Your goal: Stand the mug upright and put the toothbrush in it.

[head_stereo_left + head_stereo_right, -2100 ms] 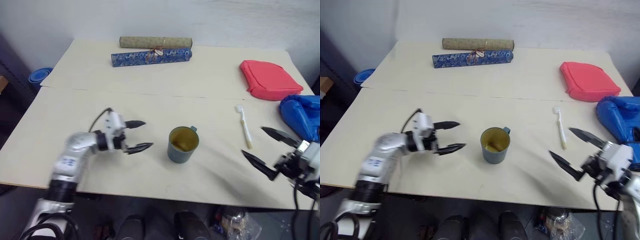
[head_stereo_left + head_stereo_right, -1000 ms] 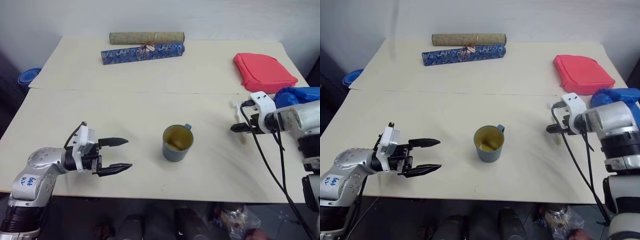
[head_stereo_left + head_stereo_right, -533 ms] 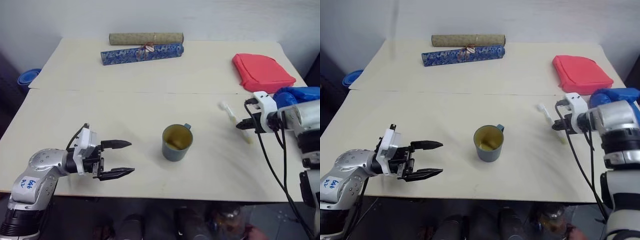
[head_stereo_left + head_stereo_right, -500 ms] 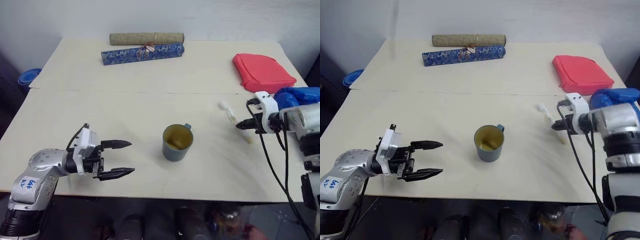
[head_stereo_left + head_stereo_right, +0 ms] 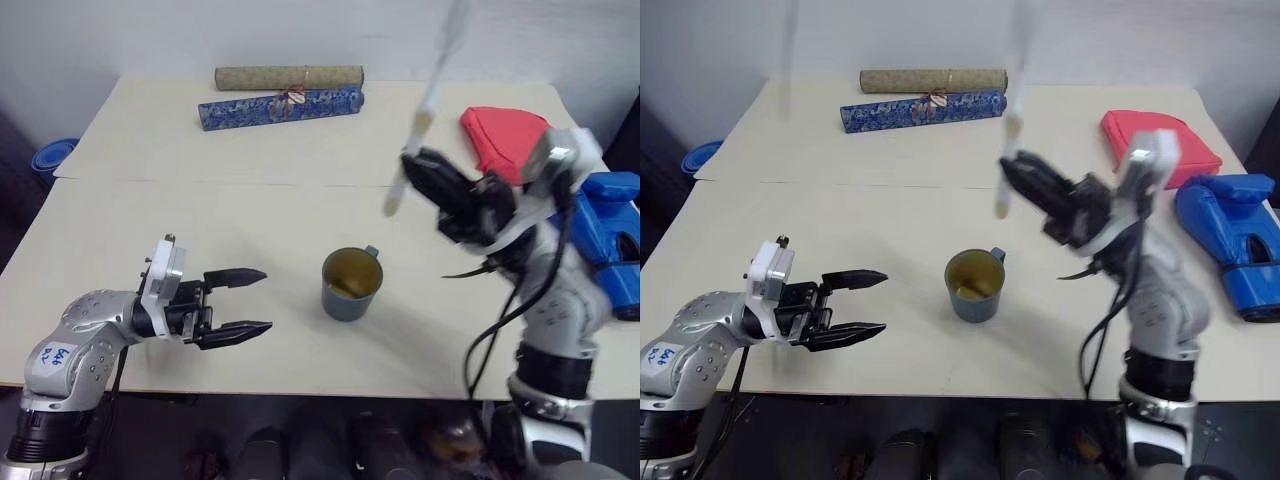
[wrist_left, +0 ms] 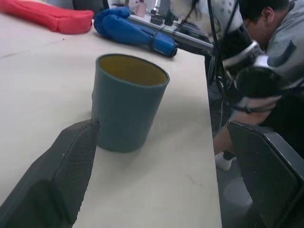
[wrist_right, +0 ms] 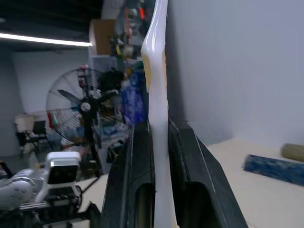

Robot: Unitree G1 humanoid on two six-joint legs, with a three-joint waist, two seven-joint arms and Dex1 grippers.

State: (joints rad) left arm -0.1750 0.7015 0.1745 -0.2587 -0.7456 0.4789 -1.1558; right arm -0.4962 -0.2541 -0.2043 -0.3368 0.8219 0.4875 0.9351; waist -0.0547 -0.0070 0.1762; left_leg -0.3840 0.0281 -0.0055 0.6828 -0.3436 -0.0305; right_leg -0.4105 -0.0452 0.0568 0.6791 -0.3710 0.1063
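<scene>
Head views: we count one mug (image 5: 351,284), teal, cylindrical, upright at the centre of the pale counter (image 5: 250,150), with an olive interior and a loop handle. One slim white toothbrush (image 5: 425,110) is raised above the counter, clamped in the closed right hand (image 5: 425,172). The left hand (image 5: 240,302) hovers left of the mug, fingers spread, holding nothing. At the far edge lie two rolls: one olive (image 5: 288,76), one patterned blue (image 5: 280,105). To the right we see one red pouch (image 5: 500,140) and one blue glove (image 5: 610,235). A tag on the left arm bears handwriting we cannot read.

Left wrist view: one mug (image 6: 128,102) stands between two textured black fingers (image 6: 61,175), untouched.

Right wrist view: two fingers (image 7: 142,171) pinch the glossy toothbrush (image 7: 158,95).
</scene>
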